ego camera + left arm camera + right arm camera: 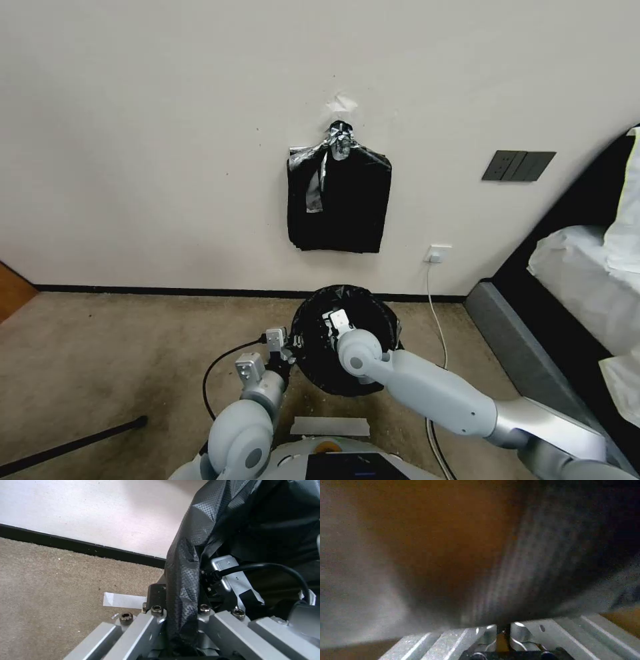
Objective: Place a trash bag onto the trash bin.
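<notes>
The black trash bag (pixel 347 360) stands as a round open-mouthed shape on the carpet near the wall, and the trash bin is hidden under it. My left gripper (pixel 288 345) is at the bag's left edge. In the left wrist view a crinkled fold of the trash bag (pixel 186 575) runs down between the left gripper (pixel 181 620) fingers, which are shut on it. My right gripper (pixel 337 323) reaches into the bag's mouth from the right. In the right wrist view the right gripper (pixel 501 630) has its fingers nearly together, with streaked film fanning out from them.
A flat stack of black bags (pixel 339 200) hangs from a hook on the wall above. A white cable (pixel 433 300) drops from a socket to the right. A bed (pixel 580 280) stands at the right. A tape strip (pixel 331 425) and a black pole (pixel 67 443) lie on the carpet.
</notes>
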